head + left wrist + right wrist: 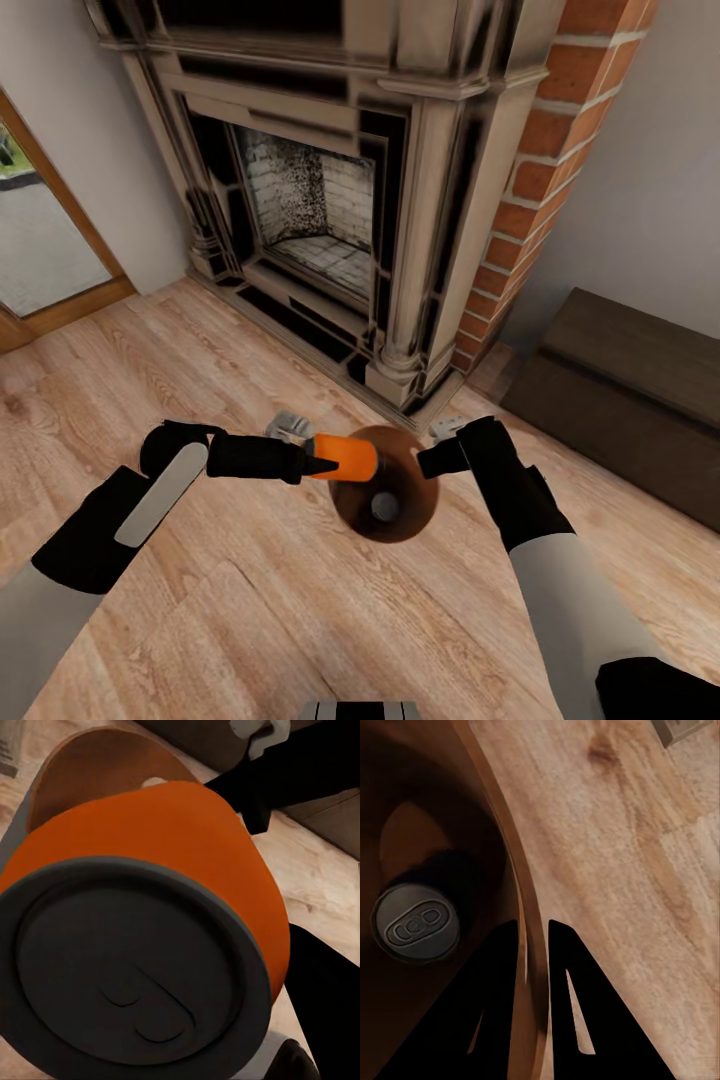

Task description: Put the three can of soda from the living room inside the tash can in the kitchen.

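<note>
Orange soda can (345,456) lying sideways in left end effector (322,464), over bin (412,520)

Head view high, looking down at bin (385,500), both wrist views close, sharing its rim

I found no readable text, label, brand or number anywhere; the orange can (161,855) I held showed only a plain side and blank grey lid.
</note>
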Tool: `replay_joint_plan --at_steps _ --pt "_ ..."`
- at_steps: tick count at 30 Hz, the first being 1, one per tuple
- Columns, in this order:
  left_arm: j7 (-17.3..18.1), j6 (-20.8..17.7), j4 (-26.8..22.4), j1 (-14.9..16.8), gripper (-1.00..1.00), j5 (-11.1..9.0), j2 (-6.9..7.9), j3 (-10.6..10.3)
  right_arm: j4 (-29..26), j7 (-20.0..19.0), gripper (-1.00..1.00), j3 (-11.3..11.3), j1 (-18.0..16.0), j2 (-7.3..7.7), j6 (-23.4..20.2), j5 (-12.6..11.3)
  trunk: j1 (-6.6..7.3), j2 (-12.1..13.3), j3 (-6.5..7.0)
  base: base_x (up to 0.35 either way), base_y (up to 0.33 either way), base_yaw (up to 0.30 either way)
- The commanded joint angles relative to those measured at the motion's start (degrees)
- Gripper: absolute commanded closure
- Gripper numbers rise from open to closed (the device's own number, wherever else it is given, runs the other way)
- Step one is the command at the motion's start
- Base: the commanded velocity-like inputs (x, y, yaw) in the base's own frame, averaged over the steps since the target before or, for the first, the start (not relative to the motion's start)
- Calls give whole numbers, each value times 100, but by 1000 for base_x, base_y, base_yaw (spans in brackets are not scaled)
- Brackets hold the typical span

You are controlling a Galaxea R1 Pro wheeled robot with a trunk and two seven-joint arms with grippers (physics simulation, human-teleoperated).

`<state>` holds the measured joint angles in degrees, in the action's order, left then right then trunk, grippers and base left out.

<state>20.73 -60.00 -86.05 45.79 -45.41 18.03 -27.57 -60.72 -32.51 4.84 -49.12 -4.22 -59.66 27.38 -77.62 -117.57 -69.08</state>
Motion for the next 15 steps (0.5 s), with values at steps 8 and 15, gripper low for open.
replay_joint_plan --at_steps 8,15 --pt "-303 0 17 1 100 14 -397 -147 -1 -28 100 32 -1 -73 -34 -145 0 0 1 0 0 0" --pt "-912 0 102 0 100 15 -518 -534 -6 -28 100 39 -1 -124 -34 -137 0 0 1 0 0 0"
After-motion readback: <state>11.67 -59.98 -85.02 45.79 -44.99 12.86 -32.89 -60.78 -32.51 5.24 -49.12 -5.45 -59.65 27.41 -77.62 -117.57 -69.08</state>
